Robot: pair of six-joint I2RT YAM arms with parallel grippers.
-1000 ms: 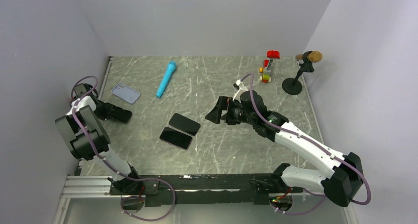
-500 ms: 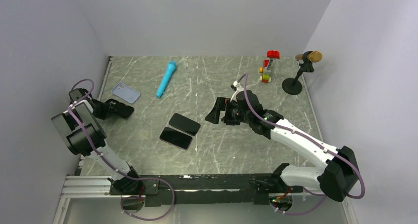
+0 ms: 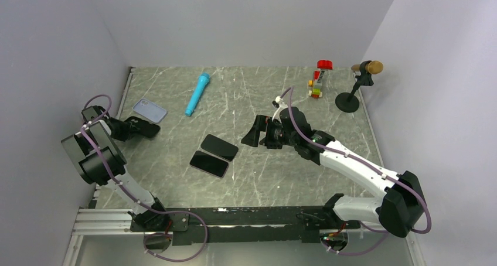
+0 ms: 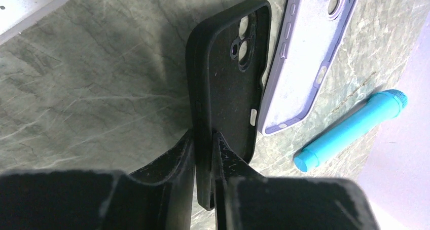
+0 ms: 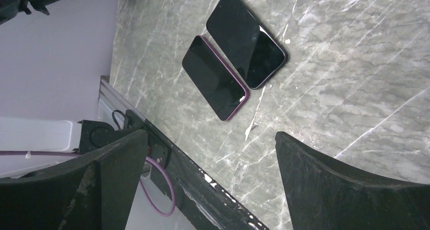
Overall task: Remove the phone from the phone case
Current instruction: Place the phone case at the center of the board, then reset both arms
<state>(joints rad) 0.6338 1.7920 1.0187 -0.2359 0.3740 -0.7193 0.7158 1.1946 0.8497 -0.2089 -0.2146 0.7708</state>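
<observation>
The pale blue-grey phone case [image 3: 149, 110] lies flat at the far left of the table, open side up with its camera cutout showing in the left wrist view [image 4: 304, 63]. No phone is inside it. My left gripper [image 3: 138, 128] is shut on the side wall of a black shell [image 4: 230, 83] that has camera holes and a raised rim. The shell lies right beside the pale case. My left gripper's own view [image 4: 203, 139] shows both fingers clamping that wall. My right gripper [image 3: 253, 138] is open and empty, hovering right of two black phones [image 3: 220, 147] [image 3: 209, 163].
A blue cylinder [image 3: 197, 94] lies behind the phones, right of the pale case. A toy block stack [image 3: 317, 81] and a microphone on a stand [image 3: 357, 84] stand at the back right. In the right wrist view the purple-edged phone [image 5: 215, 78] lies beside the other [image 5: 246, 40].
My left gripper has moved with the black shell a little toward the pale case. My right gripper has barely moved.
</observation>
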